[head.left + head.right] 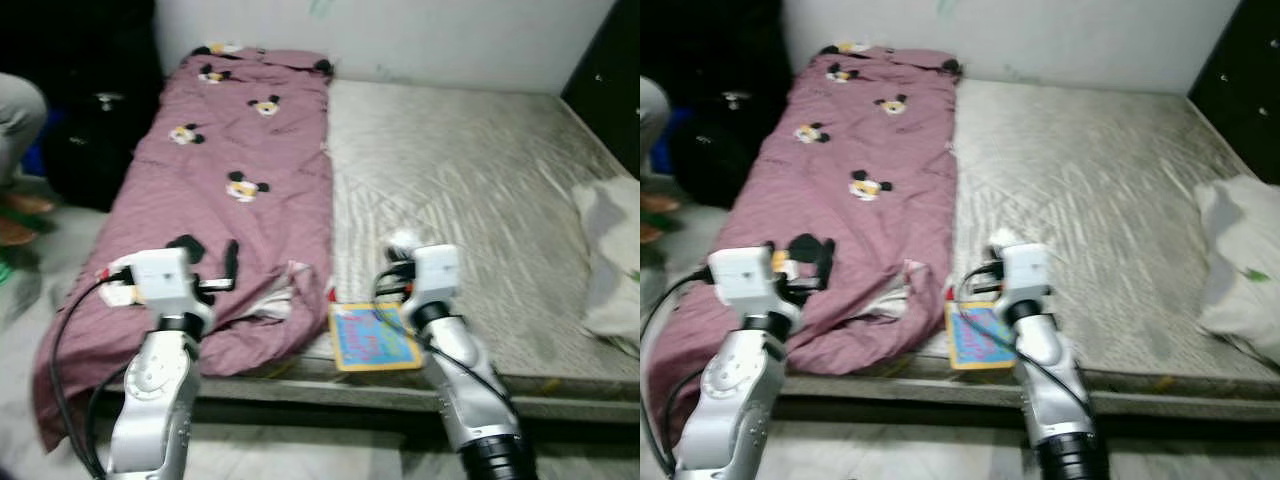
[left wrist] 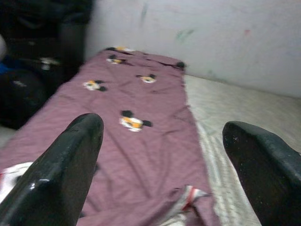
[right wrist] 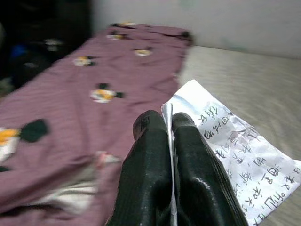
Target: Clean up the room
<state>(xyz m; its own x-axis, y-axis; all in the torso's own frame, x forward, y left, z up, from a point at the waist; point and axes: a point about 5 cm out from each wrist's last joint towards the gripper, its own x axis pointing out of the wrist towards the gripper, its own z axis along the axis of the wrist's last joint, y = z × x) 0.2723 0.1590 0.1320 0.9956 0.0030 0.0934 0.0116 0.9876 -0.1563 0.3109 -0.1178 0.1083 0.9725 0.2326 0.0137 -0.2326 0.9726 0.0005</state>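
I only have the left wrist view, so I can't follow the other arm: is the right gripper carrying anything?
Observer: Yes. The right gripper has its fingers pinched shut on a sheet of paper with handwriting on it.
Operator: Where is that arm over the bed?
Observer: Above the bare mattress, near its front edge, just beside the purple blanket.
Operator: Anything lying under it that I should know of?
Observer: A blue booklet with a yellow border lies on the mattress edge right by the right arm.
Operator: Anything else left on the bed?
Observer: A white pillow lies at the right edge of the mattress.
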